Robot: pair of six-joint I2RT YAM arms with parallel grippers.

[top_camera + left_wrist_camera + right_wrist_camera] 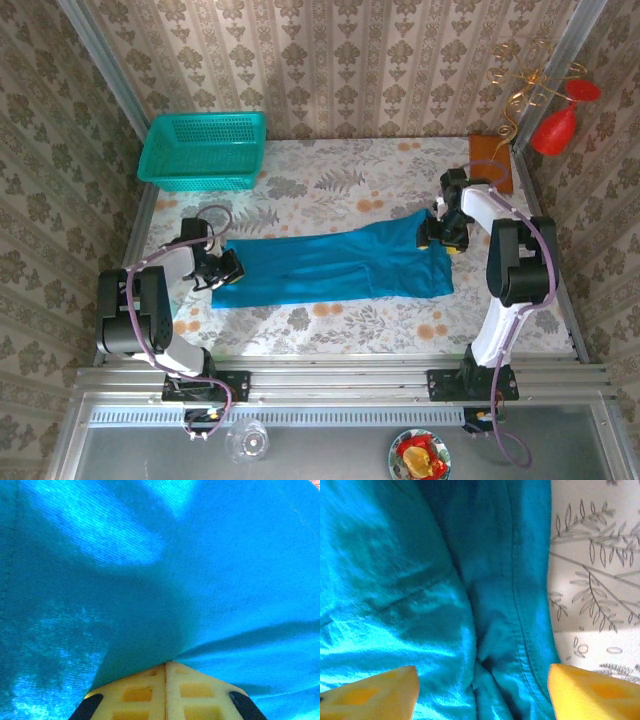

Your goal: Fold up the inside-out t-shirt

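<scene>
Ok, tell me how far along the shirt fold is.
Done: the t-shirt lies as a long narrow band across the table. In hand: the left claw is shut on its left end; the right claw stands open over the right-end hem. Left: probably folding the band crosswise into a compact stack.

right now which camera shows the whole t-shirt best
The top external view: the t-shirt lies full length as a long strip on the table. The left wrist view is a close-up of cloth creasing into the shut left gripper; the right wrist view, a seamed edge between the fingers of the open right gripper.
</scene>
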